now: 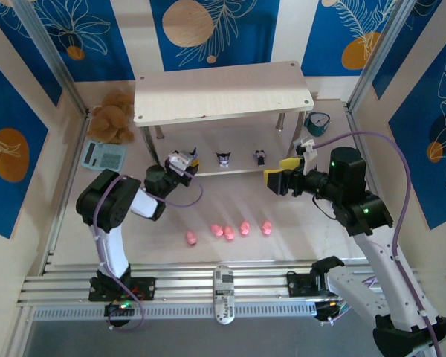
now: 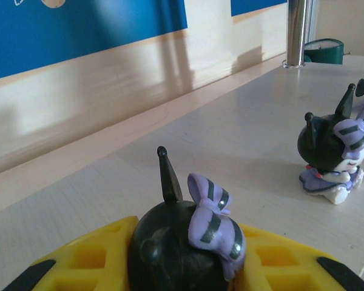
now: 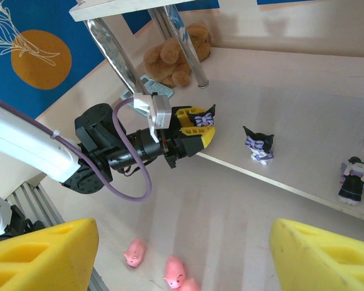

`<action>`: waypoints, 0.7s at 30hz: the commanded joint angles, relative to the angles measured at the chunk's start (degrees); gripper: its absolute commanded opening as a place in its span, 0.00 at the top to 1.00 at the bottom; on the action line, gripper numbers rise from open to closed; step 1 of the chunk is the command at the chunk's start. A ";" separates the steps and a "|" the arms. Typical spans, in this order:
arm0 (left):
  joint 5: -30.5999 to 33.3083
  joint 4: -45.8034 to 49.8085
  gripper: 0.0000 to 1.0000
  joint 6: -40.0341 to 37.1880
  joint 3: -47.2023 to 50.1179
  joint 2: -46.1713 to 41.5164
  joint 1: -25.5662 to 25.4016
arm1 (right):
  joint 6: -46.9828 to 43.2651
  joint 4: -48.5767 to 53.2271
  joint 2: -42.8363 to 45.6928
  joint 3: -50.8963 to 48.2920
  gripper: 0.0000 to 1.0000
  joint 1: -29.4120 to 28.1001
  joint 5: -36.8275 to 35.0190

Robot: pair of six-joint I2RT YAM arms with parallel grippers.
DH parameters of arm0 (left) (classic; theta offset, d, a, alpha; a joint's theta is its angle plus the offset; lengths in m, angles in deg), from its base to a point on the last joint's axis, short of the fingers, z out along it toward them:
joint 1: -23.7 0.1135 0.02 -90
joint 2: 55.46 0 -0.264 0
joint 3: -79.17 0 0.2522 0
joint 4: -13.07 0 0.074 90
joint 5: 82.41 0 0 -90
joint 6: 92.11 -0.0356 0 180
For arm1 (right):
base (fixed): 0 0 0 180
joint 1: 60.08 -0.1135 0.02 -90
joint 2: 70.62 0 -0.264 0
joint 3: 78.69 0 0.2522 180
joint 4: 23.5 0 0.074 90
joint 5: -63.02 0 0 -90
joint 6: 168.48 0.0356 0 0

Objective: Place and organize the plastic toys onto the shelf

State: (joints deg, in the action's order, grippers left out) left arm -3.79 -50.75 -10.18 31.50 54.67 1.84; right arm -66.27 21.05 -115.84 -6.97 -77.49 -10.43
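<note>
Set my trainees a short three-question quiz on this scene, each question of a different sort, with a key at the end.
1. True or false: the left hand is shut on a pink pig.
2. How many pink pigs lie on the table?
3. The two freestanding dark figurines stand on: A the top board; B the lower board; C the table.

Key:
1. False: it grips a dark figurine.
2. Five.
3. B.
</note>
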 commanded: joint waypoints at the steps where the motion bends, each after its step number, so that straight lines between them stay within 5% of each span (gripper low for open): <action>1: 0.65 -2.98 0.73 -0.53 -1.33 1.14 0.60 | 0.49 -0.57 0.30 -0.92 0.25 0.45 1.20; 21: 1.87 -2.93 0.53 -1.41 0.02 0.10 0.60 | 0.60 0.16 2.63 -1.73 0.25 1.68 1.26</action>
State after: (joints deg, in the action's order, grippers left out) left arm -2.37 -50.80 -10.86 31.13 54.99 1.86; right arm -66.27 20.96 -114.11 -7.74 -76.11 -10.21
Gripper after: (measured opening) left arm 0.467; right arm 0.750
